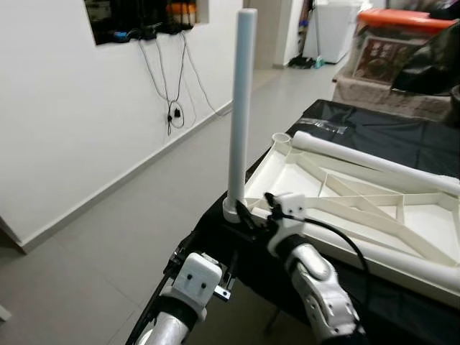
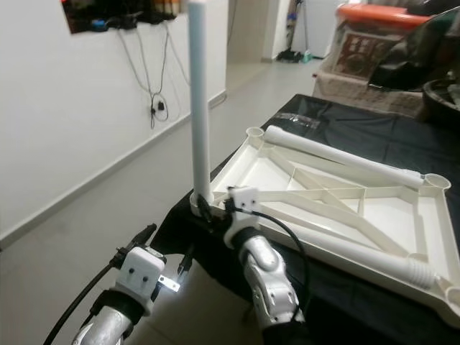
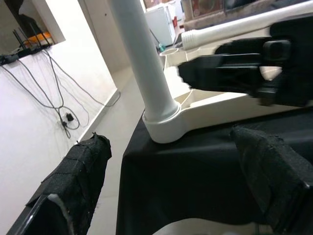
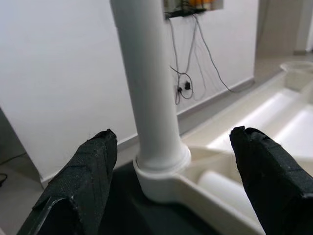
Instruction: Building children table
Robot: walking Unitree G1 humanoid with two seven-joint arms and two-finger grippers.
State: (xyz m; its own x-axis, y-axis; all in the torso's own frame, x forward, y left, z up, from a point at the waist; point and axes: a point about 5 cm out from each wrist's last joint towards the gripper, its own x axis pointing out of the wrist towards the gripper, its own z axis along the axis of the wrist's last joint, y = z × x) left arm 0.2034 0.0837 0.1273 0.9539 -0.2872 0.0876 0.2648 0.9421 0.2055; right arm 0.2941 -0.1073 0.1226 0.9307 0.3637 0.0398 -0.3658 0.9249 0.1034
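Note:
A white children's tabletop (image 1: 431, 223) lies upside down on a table covered with black cloth (image 1: 402, 136). One white leg (image 1: 241, 108) stands upright in the socket (image 3: 164, 125) at its near left corner. My right gripper (image 4: 173, 134) is open at the base of this leg, both fingers short of the tube, to its right. My left gripper (image 2: 165, 248) is also open; it sits lower, off the table's corner, and faces the same socket. A second leg (image 1: 374, 162) lies across the far side of the tabletop, and a third leg (image 2: 359, 251) lies along its near rim.
A white wall with hanging cables (image 1: 172, 108) runs along the left, with grey floor (image 1: 108, 237) between it and the table. A box with a red lid (image 1: 402, 21) and a dark bag (image 1: 431, 65) stand behind the table.

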